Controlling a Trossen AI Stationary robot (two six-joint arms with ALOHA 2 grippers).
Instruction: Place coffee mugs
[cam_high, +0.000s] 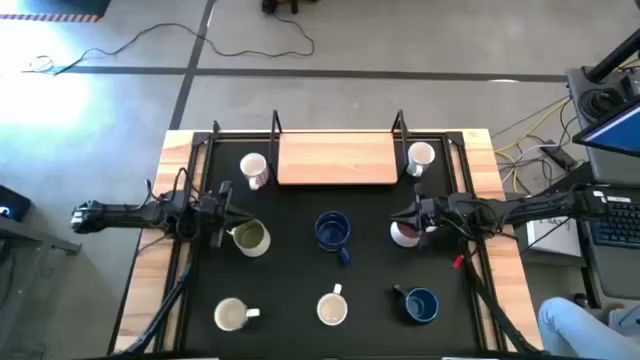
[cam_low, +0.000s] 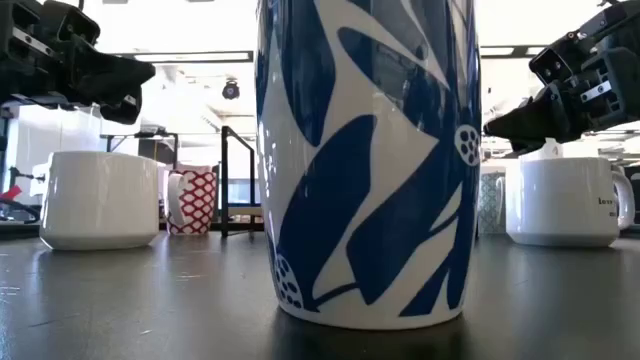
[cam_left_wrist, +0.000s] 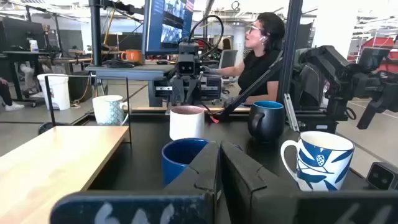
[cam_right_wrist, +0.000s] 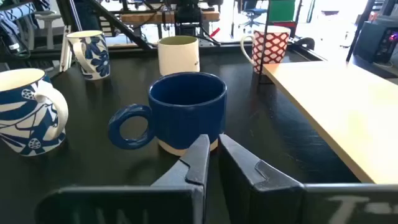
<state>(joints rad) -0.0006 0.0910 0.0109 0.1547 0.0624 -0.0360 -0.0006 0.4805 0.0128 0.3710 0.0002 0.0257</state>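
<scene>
At the centre of the black tabletop (cam_high: 300, 270) we find the dark blue glazed ceramic mug (cam_high: 331, 230), handle toward the near edge, midway between the left gripper (cam_high: 222, 212) and right gripper (cam_high: 405, 214), both shut and empty, the right facing it squarely.

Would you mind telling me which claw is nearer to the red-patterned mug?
The left claw is nearer, just in front of the red-patterned mug. The right claw is across the table.
</scene>
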